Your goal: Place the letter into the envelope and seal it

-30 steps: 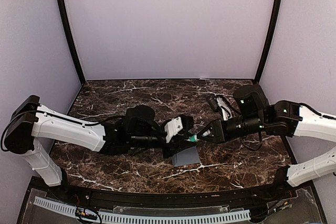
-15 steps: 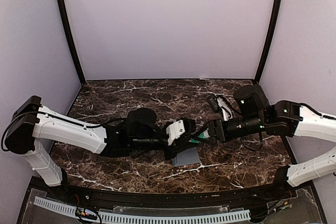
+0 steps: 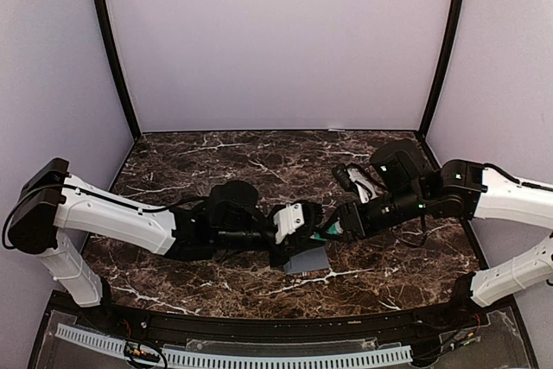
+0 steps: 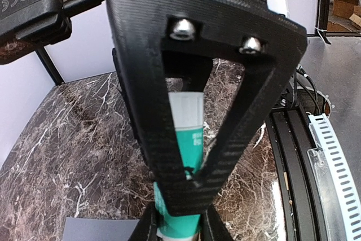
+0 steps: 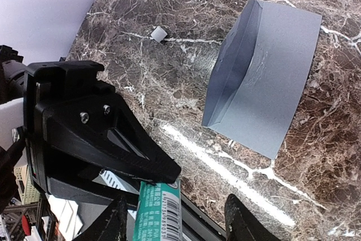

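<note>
Dark veined marble worktop (image 3: 173,162); near centre, envelope (image 5: 265,88) lies flat, flap side lifted, flap apparently unglued. Letter not visible, likely inside. Just beyond, left tool (image 4: 180,229) clenched on glue stick (image 4: 186,139), offering it sideways; right tool (image 5: 176,215) spread around free end, probably to uncap. Far: bare lilac walls (image 3: 276,41).

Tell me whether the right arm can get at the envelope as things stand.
Probably yes: the envelope lies bare on the table near the open right hand. Only the glue stick, held by the left hand, stands between its fingers.
</note>
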`<action>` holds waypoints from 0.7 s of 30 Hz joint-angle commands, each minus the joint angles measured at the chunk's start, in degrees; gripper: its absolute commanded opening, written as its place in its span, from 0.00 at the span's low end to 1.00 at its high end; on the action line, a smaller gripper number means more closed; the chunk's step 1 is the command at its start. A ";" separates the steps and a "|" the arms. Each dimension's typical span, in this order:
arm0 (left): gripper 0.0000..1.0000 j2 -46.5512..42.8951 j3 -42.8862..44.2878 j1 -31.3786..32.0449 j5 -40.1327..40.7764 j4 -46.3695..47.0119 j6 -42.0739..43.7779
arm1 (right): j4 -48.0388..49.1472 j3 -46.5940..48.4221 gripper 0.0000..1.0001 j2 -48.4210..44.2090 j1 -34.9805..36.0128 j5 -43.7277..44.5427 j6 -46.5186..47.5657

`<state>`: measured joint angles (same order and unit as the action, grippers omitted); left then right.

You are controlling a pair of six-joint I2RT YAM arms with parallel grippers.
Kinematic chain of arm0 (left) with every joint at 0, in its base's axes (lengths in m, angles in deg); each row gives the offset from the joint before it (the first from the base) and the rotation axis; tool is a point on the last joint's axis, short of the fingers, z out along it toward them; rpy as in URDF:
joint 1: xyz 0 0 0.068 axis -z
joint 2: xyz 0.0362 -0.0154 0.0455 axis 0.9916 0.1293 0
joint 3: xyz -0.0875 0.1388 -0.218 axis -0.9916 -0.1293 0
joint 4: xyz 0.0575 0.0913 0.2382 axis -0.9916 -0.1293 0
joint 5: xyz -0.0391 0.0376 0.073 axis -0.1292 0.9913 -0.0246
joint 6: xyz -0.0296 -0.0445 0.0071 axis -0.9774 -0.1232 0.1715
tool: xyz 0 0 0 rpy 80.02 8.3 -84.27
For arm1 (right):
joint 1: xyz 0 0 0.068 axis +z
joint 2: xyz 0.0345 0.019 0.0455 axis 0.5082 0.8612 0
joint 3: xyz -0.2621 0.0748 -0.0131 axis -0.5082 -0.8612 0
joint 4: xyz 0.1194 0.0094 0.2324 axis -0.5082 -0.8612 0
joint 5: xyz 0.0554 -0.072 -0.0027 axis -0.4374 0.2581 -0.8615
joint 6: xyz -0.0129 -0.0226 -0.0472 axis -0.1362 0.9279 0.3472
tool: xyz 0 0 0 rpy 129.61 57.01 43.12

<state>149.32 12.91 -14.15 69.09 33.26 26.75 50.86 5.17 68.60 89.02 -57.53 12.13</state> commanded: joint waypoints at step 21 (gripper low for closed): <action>0.05 1.23 1.15 0.22 2.30 -0.25 1.48 | 1.70 2.09 0.28 4.80 0.53 -1.73 0.45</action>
<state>150.57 12.91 -14.15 70.82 32.65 27.51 51.17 6.00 73.03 89.04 -58.89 12.57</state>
